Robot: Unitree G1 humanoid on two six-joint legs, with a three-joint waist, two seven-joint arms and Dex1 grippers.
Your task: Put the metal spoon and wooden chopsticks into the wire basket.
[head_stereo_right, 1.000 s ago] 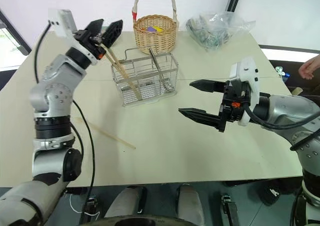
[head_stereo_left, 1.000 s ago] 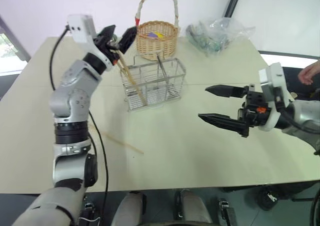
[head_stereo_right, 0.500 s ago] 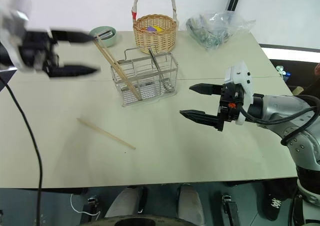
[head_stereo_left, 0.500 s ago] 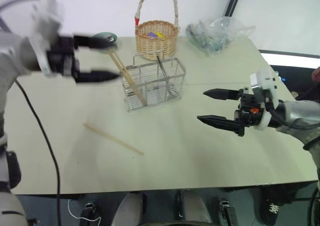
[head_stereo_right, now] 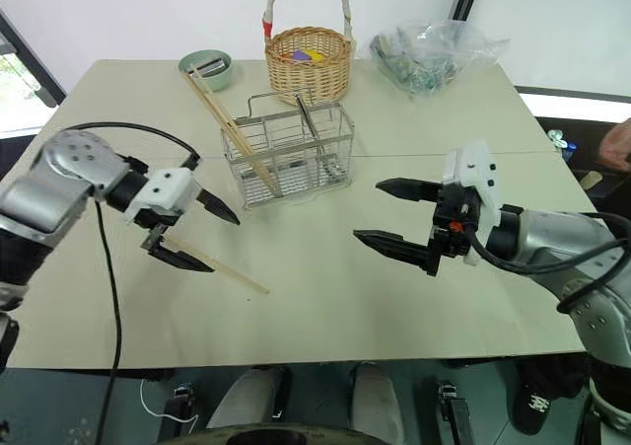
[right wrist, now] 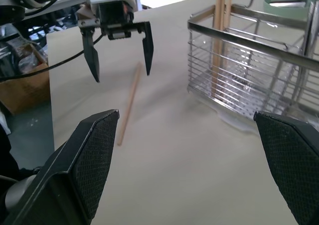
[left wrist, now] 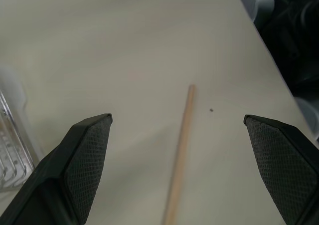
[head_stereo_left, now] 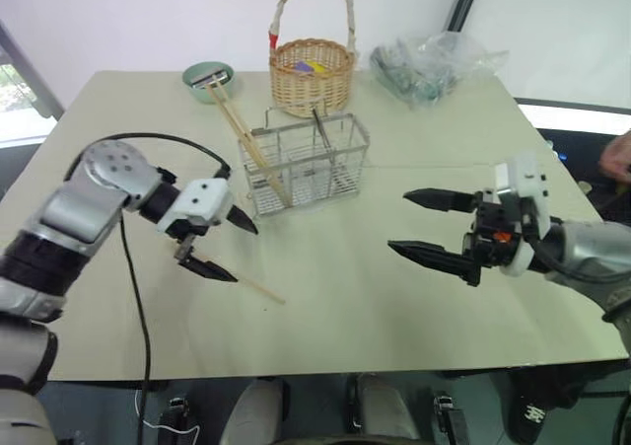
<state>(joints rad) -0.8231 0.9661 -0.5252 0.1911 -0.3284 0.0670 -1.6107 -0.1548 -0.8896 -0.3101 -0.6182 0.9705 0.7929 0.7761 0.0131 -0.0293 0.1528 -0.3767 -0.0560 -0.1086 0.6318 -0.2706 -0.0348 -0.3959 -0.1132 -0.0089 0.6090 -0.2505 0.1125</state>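
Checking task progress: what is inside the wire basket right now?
In the wire basket, two wooden chopsticks lean out of the left compartment, and a thin metal handle, likely the metal spoon, stands near the middle. Its bowl is hidden behind the mesh.

Pale beige table [head_stereo_left: 394,307], seam across middle. White wall [head_stereo_left: 148,16] behind, dark post [head_stereo_left: 463,1] beside lighter panel. Bright window [head_stereo_left: 18,95] at far left, possibly greenery outside. Dark floor below.

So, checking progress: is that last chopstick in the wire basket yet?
Out: the chopstick lies flat on the table, apart from the wire basket.
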